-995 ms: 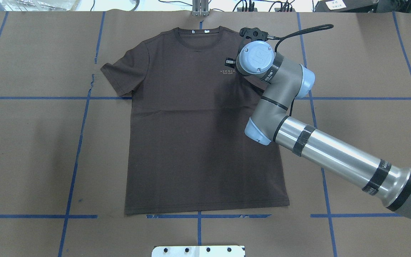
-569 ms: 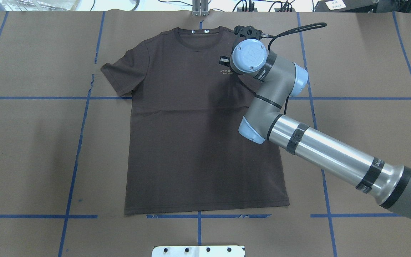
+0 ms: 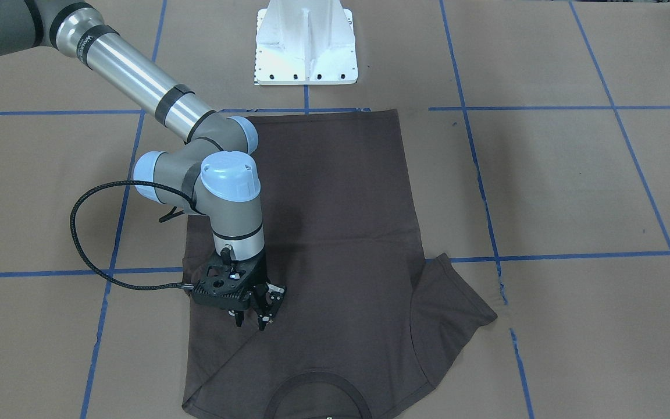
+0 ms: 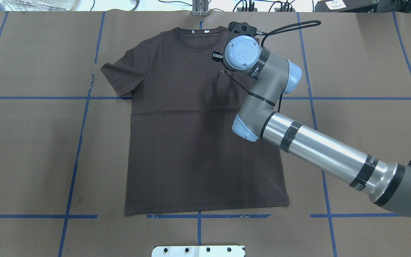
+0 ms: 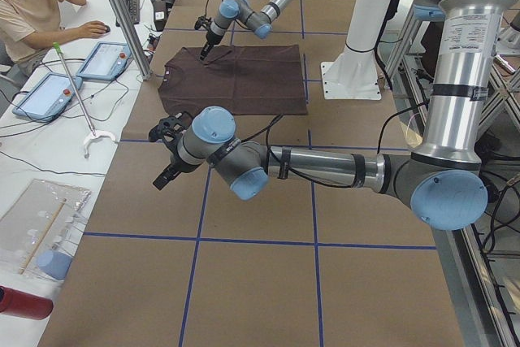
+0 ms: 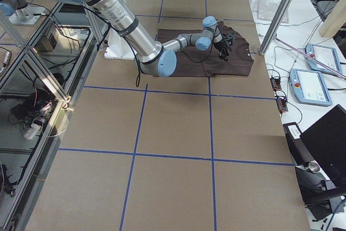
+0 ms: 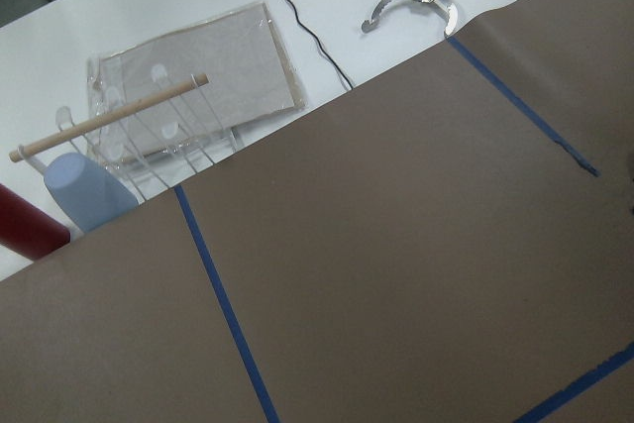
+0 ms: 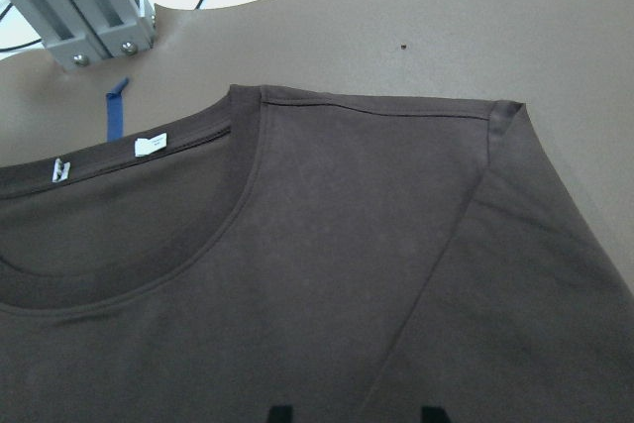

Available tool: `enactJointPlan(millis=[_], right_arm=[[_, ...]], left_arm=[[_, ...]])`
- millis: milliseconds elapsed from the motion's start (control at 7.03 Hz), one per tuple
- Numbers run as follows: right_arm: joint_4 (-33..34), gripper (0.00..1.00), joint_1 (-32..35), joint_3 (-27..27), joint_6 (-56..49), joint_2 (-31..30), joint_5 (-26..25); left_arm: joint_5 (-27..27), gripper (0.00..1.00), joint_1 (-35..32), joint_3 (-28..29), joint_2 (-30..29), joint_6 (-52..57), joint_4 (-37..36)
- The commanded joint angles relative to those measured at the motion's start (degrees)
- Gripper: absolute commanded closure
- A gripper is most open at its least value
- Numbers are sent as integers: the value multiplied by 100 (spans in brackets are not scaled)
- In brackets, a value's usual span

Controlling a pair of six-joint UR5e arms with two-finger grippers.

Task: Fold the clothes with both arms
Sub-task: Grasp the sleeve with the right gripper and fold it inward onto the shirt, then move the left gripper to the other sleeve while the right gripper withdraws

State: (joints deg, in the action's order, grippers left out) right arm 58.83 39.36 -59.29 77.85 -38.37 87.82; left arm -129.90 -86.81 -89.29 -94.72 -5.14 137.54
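The dark brown T-shirt [image 4: 191, 135] lies flat, front up, on the brown paper, collar [image 4: 198, 35] at the far edge. Its sleeve on the robot's left is spread out [image 4: 120, 75]. The sleeve on the robot's right lies folded inward over the chest [image 8: 515, 294]. My right gripper [image 3: 252, 319] hangs just above the chest beside that fold, pointing down. Its fingertips [image 8: 282, 413] stand apart with nothing between them. The logo is mostly hidden under the folded sleeve. My left gripper [image 5: 166, 170] hovers over bare paper far from the shirt; it is open and empty.
The white pedestal base [image 3: 306, 46] stands at the robot's edge near the shirt hem. An aluminium post [image 4: 200, 9] rises beyond the collar. Past the table's left end are a person [image 5: 32, 6], tablets [image 5: 106, 58], a clear rack and a blue cup [image 7: 89, 190].
The right arm has swung left and towards the collar, so the folded sleeve now covers most of the chest logo. The folded sleeve has moved left with it; the rest of the shirt has not moved.
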Motion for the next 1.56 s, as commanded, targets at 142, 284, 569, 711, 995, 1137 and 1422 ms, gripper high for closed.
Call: enactJointPlan(millis=[142, 284, 569, 711, 995, 1137, 1422], right_arm=[[696, 0, 508, -738, -679, -108, 775], [865, 0, 833, -1360, -1040, -501, 1355], [858, 0, 1754, -1962, -2468, -1344, 2602], [823, 0, 2176, -1963, -3251, -1609, 3061], [770, 0, 2628, -1990, -4249, -2128, 3460], [770, 0, 2638, -2086, -4252, -2200, 3461], [770, 0, 2638, -2104, -4252, -2218, 3461]], left_arm=[[-9, 0, 546, -44, -248, -774, 560], [131, 0, 1265, 129, -492, -1552, 659], [1172, 0, 2078, 656, -1151, -3292, 712], [1491, 12, 2324, 815, -1328, -3718, 739], [2122, 31, 2824, 1280, -1811, -4649, 739], [2684, 37, 3202, 1587, -2065, -5002, 739], [3015, 38, 3477, 2168, -2410, -5032, 748]])
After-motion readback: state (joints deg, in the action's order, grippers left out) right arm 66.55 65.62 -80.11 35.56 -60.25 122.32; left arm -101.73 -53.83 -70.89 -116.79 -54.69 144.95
